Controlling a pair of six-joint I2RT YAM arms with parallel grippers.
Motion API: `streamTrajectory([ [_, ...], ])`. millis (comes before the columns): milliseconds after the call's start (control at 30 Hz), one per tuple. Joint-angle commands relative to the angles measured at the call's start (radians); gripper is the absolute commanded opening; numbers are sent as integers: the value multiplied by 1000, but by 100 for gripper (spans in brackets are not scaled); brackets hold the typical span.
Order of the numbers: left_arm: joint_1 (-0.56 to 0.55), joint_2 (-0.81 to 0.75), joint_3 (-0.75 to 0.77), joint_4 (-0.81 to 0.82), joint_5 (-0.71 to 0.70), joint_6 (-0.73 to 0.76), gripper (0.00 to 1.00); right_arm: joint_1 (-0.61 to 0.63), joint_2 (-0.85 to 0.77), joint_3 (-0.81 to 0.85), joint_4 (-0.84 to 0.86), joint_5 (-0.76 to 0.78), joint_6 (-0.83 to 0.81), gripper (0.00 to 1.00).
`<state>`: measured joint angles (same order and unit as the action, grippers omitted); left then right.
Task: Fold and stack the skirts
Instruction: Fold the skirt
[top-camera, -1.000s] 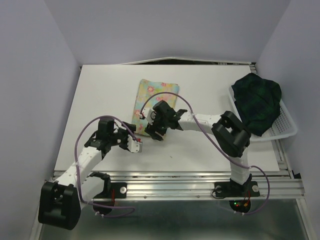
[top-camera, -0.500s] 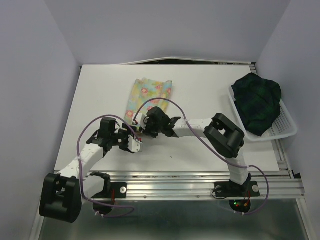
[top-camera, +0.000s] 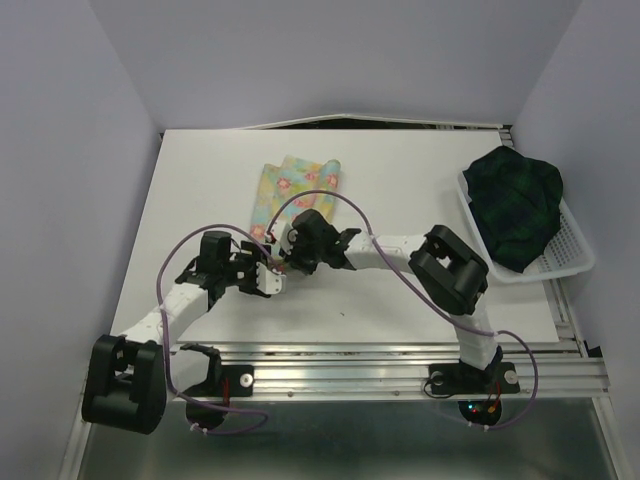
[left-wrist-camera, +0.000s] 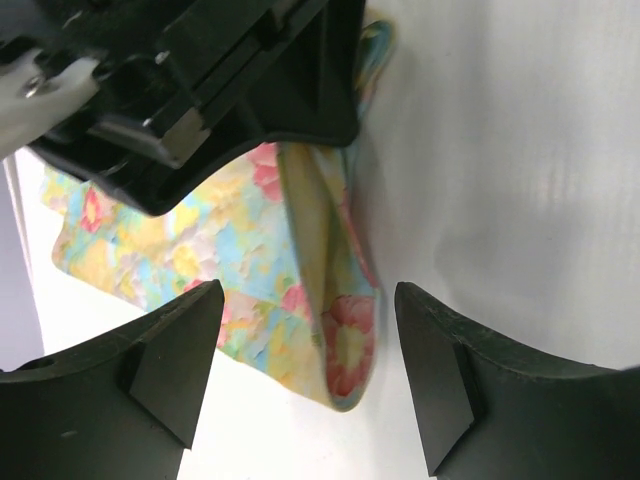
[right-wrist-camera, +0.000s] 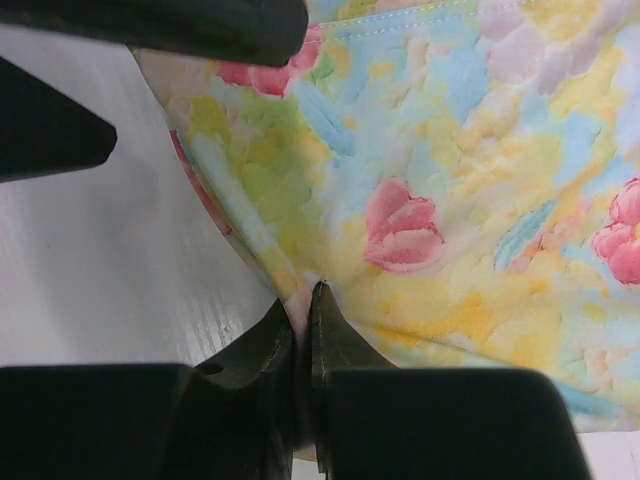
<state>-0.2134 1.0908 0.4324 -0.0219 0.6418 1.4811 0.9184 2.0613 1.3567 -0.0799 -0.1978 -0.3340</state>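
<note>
- Where it meets the table (right-wrist-camera: 100, 260), the floral skirt (right-wrist-camera: 450, 180) has its edge pinched in the right gripper (right-wrist-camera: 303, 300).
- Alongside, the left gripper (left-wrist-camera: 308, 300) stands spread, the skirt's corner between its fingers.

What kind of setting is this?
Probably a lab test cell: plain pale walls box in a white tabletop, a metal rail runs along its near edge, and a dark plaid skirt sits in a white plastic mesh basket.
</note>
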Motion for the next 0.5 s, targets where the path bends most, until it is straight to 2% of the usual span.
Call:
streamTrajectory([
  [0, 8, -3, -26, 100, -5, -24, 81, -6, -21, 7, -165, -63, 55, 1],
  [300, 8, 12, -14, -5, 13, 108, 81, -55, -13, 88, -224, -202, 161, 1],
  [467, 8, -9, 11, -68, 65, 105, 81, -64, 10, 137, -258, -221, 159, 1],
])
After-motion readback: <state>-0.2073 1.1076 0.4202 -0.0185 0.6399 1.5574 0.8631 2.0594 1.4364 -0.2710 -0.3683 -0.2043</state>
